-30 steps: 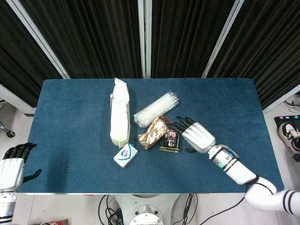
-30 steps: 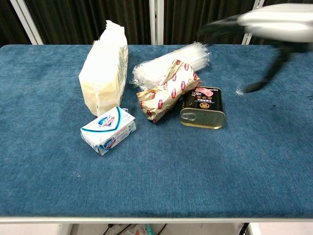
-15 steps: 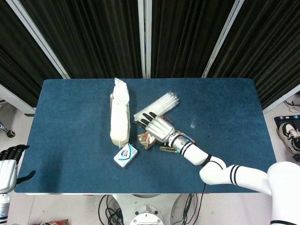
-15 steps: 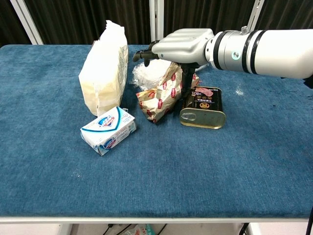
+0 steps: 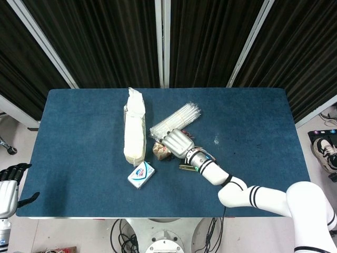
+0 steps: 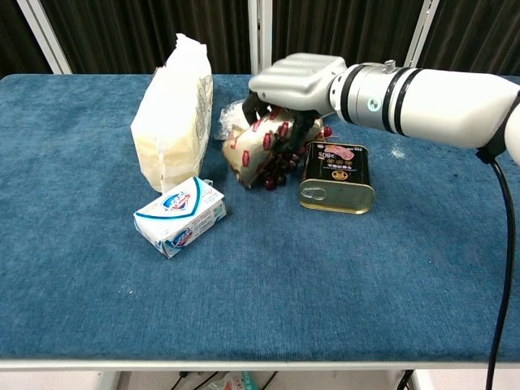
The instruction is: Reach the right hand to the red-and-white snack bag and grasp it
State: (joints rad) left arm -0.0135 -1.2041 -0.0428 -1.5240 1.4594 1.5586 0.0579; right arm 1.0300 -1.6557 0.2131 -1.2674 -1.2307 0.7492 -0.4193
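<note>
- R hand (image 6: 286,97) sits over the red-and-white snack bag (image 6: 258,149), fingers (image 6: 280,166) curled down around its far-left side, thumb on the near-right side; bag looks gripped, crumpled under the palm.
- Snack bag is mid-table, lying on the blue cloth; in head view only its left end (image 5: 159,151) shows from under the hand (image 5: 177,143).
- Bag print: small red logos on white/tan wrap, too small to read.
- Tin can (image 6: 337,177) just right of the bag, lying flat, near the thumb; dark label w/ a pink picture, text unreadable; pull-tab on the near end.
- Clear pack of white straws (image 5: 176,120) just far of the bag, lying diagonally; the near-left end passes under the hand.
- Tall pale-yellow bag (image 6: 174,112) left of the snack bag, apart from it; no legible print.
- White-blue soap box (image 6: 179,215) near-left of the snack bag, well apart; blue swoosh logo, wording not legible.
- L hand (image 5: 9,182) off the table's near-left corner, fingers apart, holding nothing.
- Table (image 6: 406,268) covered in blue cloth.
</note>
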